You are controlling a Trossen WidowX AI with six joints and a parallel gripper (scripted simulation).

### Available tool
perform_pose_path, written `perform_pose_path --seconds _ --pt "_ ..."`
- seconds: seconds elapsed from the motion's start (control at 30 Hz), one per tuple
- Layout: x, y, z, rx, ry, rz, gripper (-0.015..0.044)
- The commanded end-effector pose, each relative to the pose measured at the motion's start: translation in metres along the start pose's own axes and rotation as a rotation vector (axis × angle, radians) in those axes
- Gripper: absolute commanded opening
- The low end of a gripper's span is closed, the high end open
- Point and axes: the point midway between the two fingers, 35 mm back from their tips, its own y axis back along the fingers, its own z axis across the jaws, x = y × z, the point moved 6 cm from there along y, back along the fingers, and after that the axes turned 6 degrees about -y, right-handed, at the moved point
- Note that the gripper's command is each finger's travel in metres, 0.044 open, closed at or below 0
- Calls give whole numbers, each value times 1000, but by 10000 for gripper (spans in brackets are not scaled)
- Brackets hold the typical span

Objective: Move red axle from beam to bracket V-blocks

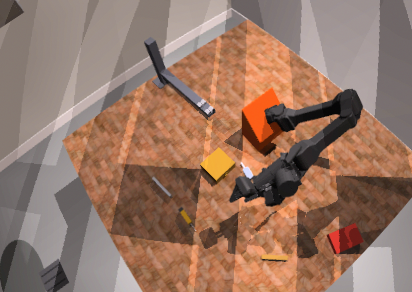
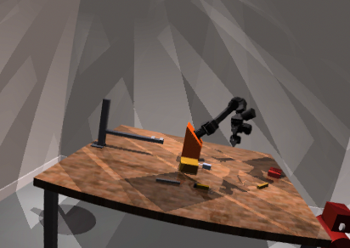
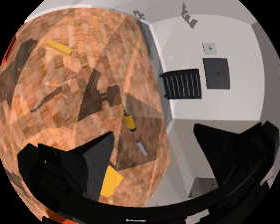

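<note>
Top view: V-blocks (image 1: 205,105) (image 2: 156,138) on bracket (image 1: 185,92) (image 2: 132,136) show no seated axle, so placement apparently remains; exterior view: gripper (image 1: 236,197) (image 2: 233,143) (image 3: 155,132) hangs above table (image 1: 165,132) (image 2: 127,188) (image 3: 36,85); wrist view: fingers apart, holding nothing, axle and beam unidentifiable throughout, extraction unconfirmed.

Plain grey walls (image 1: 350,42) (image 2: 170,91) (image 3: 231,40) surround a brown wood-patterned counter (image 1: 150,132) (image 2: 106,171) (image 3: 36,70), crossed by pale streaks of light and broad angular shadows. A dark leg (image 2: 50,218) stands beneath its left corner in the exterior view. A pale baseboard (image 1: 100,109) (image 2: 25,180) runs beyond the counter's edge. Below, a dark rounded shadow falls on the smooth grey floor (image 1: 30,202) (image 2: 127,233).
</note>
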Motion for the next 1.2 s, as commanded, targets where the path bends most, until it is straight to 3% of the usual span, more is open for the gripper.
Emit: perform_pose_path --seconds 0.0,0.17,0.33,0.7,1.17 --pt "48 -21 20 -245 104 158 440" --pt "105 -28 50 -620 154 250 440" --pt "144 -16 78 -972 66 177 440" --pt "145 -17 80 -983 60 172 440" --pt "153 -42 119 -983 58 169 440"
